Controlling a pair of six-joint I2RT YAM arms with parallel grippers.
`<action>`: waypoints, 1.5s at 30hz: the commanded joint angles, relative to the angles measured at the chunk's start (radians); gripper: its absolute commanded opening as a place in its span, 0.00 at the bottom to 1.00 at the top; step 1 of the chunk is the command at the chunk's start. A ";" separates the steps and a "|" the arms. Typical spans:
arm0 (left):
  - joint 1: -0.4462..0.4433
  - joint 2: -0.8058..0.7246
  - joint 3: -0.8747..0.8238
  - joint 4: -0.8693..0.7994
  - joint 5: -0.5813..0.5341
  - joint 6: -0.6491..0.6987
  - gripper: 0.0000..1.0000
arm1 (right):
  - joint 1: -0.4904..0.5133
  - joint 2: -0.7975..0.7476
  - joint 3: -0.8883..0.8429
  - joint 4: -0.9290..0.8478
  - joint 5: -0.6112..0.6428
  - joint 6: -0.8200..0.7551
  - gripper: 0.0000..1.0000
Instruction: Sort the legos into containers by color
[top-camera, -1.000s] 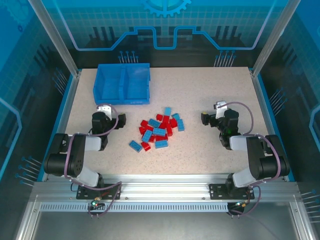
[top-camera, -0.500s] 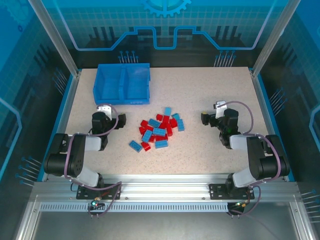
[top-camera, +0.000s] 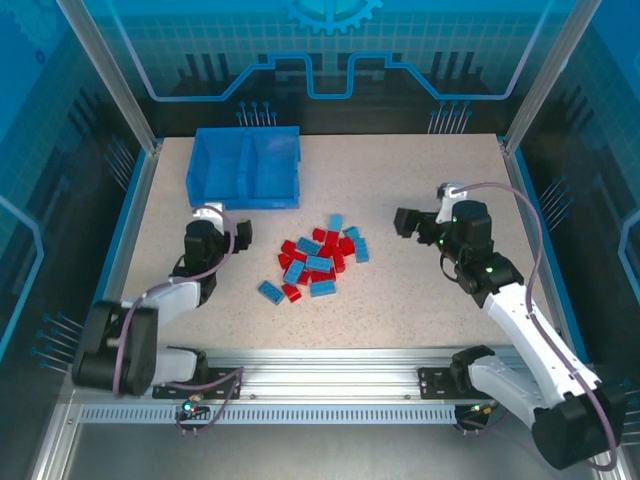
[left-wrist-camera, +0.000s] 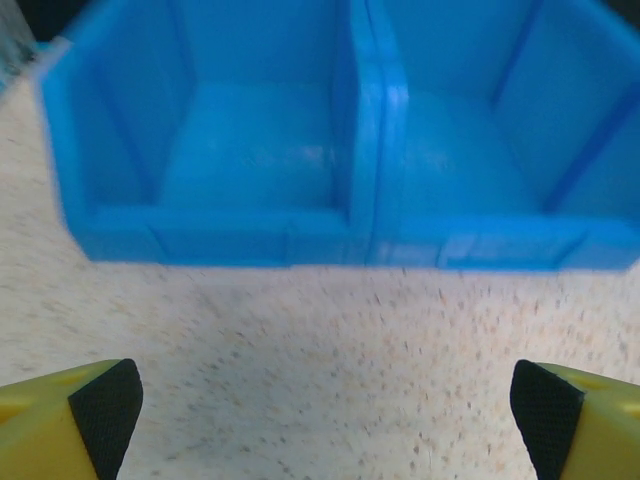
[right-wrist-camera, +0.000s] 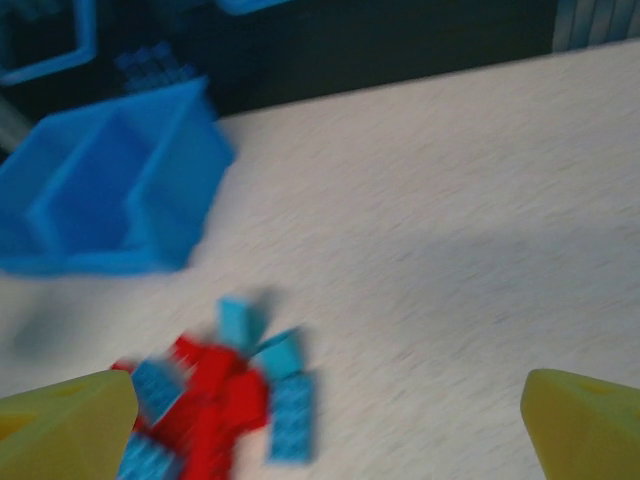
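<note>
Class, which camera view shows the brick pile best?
The top external view: the whole brick pile is sharp and unblocked. The right wrist view catches it blurred, cut off at the bottom edge. The left wrist view faces the bin.

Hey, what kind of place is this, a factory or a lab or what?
Probably a lab robot test cell: two small arms bolted at the edge of a table, clear panels on metal posts walling it in, and toy bricks and a blue bin as practice pieces.

The legos (right-wrist-camera: 215, 400) look blurred in the right wrist view, cut off at its bottom edge
</note>
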 joint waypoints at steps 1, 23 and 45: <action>-0.009 -0.175 0.115 -0.342 -0.138 -0.159 0.99 | 0.118 0.052 0.057 -0.230 -0.066 0.111 1.00; -0.509 -0.036 0.312 -1.210 0.106 -1.286 0.79 | 0.370 0.454 0.319 -0.331 -0.118 0.134 1.00; -0.491 0.265 0.357 -1.096 0.048 -1.259 0.54 | 0.390 0.425 0.348 -0.412 -0.122 0.116 1.00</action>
